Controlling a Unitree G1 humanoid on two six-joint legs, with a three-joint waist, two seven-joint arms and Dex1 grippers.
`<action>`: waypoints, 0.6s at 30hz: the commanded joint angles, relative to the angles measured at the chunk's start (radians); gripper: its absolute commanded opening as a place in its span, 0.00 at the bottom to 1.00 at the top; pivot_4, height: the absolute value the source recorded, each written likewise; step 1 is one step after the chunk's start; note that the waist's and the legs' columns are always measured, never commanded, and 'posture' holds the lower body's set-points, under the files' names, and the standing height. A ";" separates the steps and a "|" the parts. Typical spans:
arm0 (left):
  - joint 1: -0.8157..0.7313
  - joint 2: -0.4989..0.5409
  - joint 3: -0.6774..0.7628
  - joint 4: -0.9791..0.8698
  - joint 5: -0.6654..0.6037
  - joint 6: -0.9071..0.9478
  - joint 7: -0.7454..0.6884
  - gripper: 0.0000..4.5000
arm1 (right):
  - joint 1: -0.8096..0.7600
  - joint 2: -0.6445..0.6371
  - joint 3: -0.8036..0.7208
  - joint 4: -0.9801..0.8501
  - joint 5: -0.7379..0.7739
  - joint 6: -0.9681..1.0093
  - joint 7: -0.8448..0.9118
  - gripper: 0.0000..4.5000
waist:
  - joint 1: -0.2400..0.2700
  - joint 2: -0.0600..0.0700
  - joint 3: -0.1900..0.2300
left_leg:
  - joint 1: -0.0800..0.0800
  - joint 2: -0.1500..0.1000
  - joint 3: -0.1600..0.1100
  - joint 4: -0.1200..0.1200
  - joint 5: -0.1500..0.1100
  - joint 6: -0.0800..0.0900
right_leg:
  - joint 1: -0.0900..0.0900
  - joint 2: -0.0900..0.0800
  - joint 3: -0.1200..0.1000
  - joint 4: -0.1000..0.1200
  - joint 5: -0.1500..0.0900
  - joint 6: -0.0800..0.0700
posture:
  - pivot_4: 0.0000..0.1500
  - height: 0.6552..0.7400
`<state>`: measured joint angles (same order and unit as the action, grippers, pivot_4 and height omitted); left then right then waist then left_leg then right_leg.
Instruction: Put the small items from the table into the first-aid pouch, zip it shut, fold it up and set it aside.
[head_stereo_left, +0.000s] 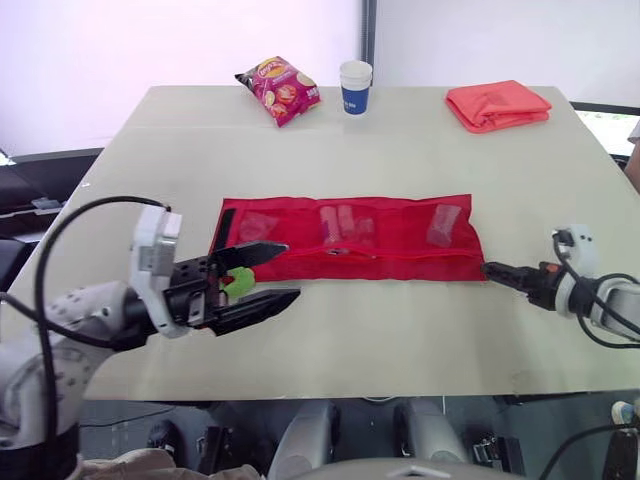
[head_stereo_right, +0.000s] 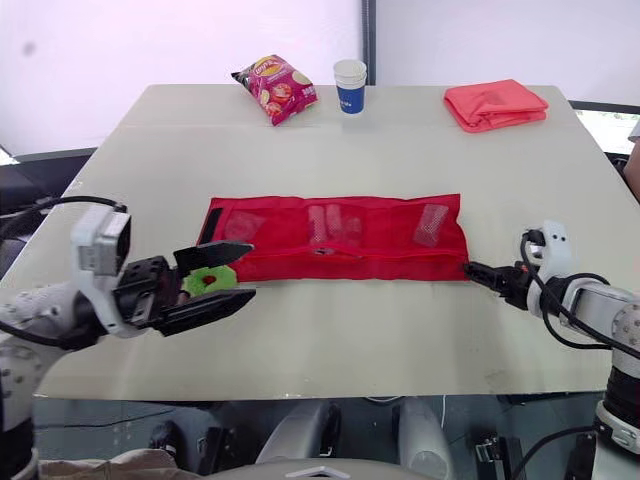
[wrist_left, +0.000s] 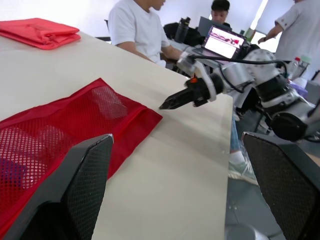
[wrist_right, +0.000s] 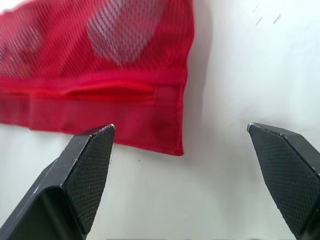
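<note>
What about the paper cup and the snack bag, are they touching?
Apart. The left eye view shows a strip of bare table between the cup and the snack bag.

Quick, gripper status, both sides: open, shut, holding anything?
Left gripper: open.
Right gripper: open, nothing between its fingers, beside the corner of the red pouch.
</note>
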<state>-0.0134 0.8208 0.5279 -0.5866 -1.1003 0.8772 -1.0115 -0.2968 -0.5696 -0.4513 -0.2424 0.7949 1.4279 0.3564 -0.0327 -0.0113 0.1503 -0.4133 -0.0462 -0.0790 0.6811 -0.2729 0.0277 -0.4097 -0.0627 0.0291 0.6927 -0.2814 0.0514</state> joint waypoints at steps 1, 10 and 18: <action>-0.013 0.036 0.008 -0.019 -0.032 -0.026 -0.016 0.98 | -0.029 0.009 0.050 0.031 -0.004 -0.030 0.027 1.00 | -0.002 0.000 0.000 | 0.000 0.000 0.000 0.000 0.000 0.000 | 0.000 0.000 0.000 0.000 0.000 0.000 | 1.00 1.00; -0.107 0.056 -0.066 0.002 -0.051 -0.040 0.022 1.00 | -0.057 0.030 0.082 0.019 0.020 -0.069 0.075 0.54 | -0.005 0.001 0.001 | 0.000 0.001 0.000 -0.001 0.000 0.000 | 0.000 0.001 0.000 0.000 0.000 0.000 | 1.00 1.00; -0.175 0.021 -0.169 0.018 -0.020 -0.075 0.062 1.00 | -0.083 0.030 0.024 0.001 0.003 -0.096 0.015 0.02 | -0.004 0.001 0.001 | 0.000 0.001 0.000 -0.001 0.000 0.000 | 0.000 0.001 0.000 -0.001 0.000 0.000 | 1.00 1.00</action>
<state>-0.1702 0.8463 0.3669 -0.5693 -1.1244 0.8296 -0.9552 -0.3514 -0.5305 -0.3825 -0.1988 0.8000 1.3642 0.3932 -0.0368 -0.0105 0.1509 -0.4130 -0.0457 -0.0788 0.6796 -0.2728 0.0275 -0.4096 -0.0619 0.0294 0.6920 -0.2814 0.0514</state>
